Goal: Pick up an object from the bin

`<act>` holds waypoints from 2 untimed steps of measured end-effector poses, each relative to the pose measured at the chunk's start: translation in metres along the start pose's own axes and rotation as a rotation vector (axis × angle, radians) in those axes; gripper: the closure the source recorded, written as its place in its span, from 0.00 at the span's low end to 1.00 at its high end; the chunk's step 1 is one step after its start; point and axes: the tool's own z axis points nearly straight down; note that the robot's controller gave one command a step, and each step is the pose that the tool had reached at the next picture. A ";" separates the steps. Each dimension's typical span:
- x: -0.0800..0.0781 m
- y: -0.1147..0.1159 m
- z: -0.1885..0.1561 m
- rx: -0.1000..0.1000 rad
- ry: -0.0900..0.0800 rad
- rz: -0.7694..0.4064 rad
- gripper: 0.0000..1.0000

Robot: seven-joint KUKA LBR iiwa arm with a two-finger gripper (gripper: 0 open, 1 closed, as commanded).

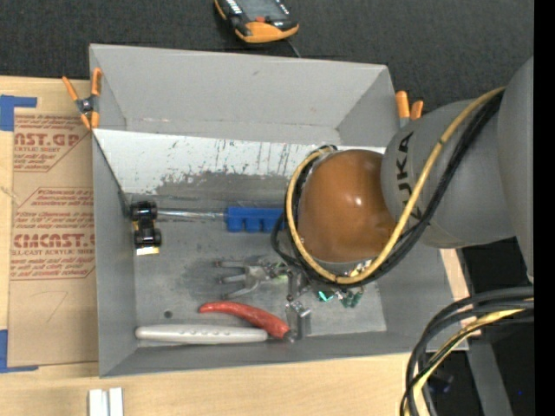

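Several small things are scattered in the bin (243,102). The gripper (299,308) is seen at the front right, beside the right end of a red curved thing (243,313) laid along a white stick (199,334). Whether the gripper is open or closed cannot be told.

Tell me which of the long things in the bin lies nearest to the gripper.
The red curved pepper-like thing: its right tip lies beside the gripper. The white stick ends short of it, and the blue-handled tool lies farther back.
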 end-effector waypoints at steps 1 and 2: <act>0.001 0.000 0.001 0.000 0.000 -0.001 1.00; 0.001 0.000 0.001 0.000 0.000 -0.001 1.00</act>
